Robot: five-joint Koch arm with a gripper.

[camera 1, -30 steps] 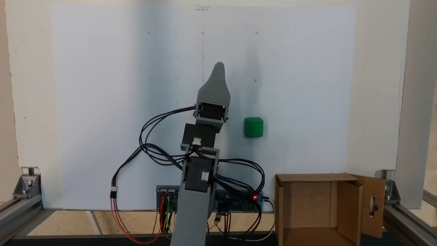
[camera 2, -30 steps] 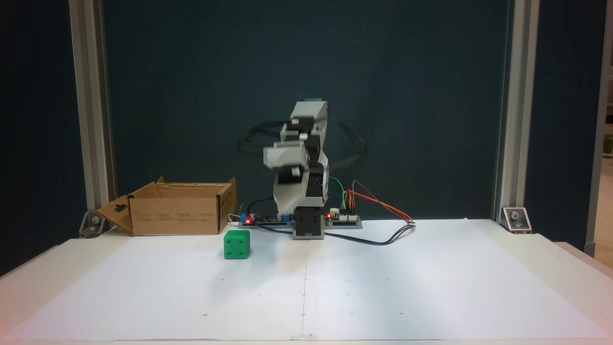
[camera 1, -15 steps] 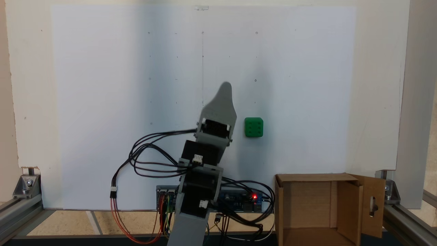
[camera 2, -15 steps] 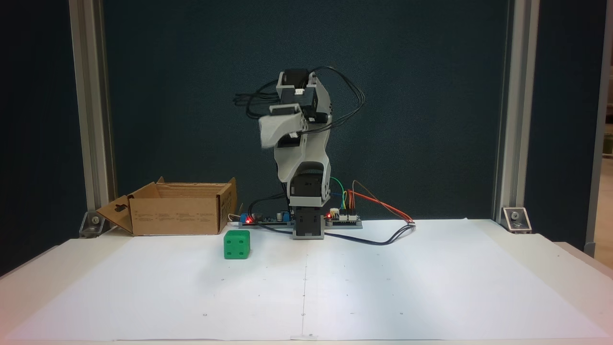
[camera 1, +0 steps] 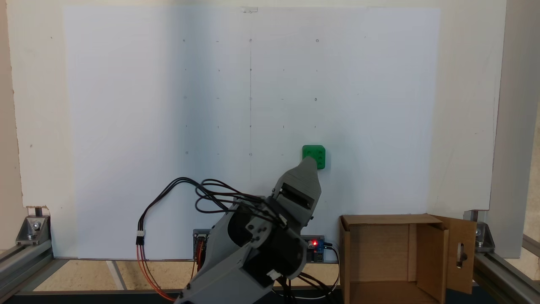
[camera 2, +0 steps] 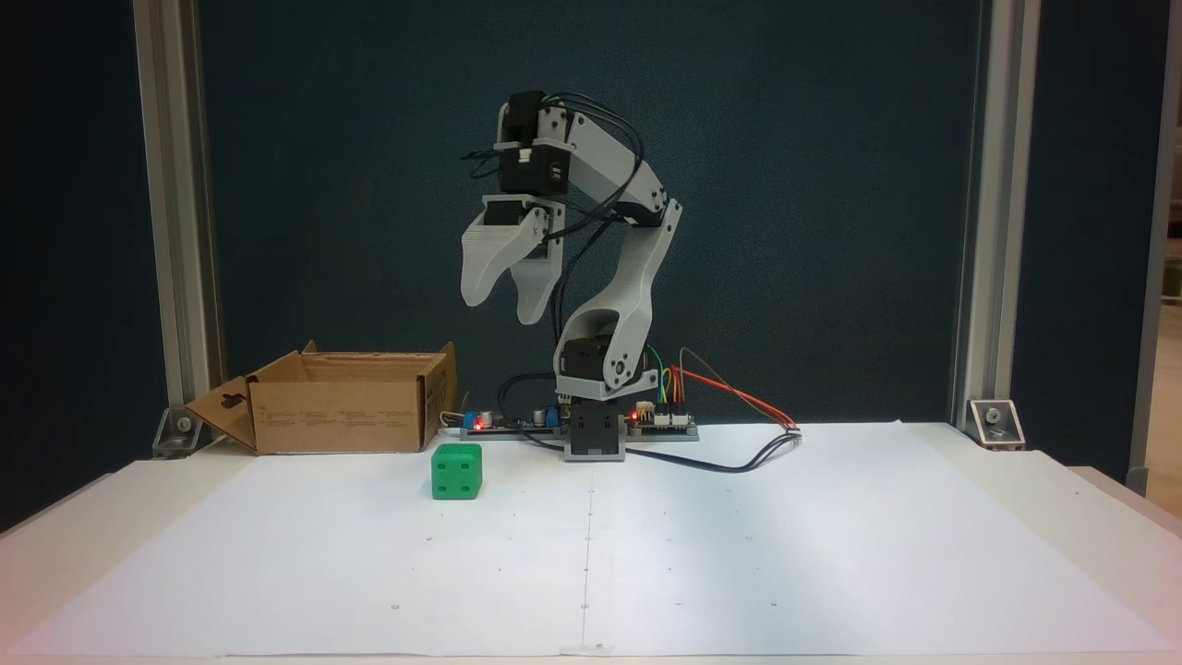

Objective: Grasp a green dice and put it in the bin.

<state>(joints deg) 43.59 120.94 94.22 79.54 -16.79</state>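
While claw hangs apart, rounded green dice sits near corrugated cardboard bin.

Green dice flat on white paper, near open cardboard bin.

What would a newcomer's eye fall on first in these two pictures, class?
Probably the green dice, the one bright thing on the white sheet, just in front of the bin. Next, the grey arm reared high at the table's back edge, its hand open and pointing down, well above the dice.
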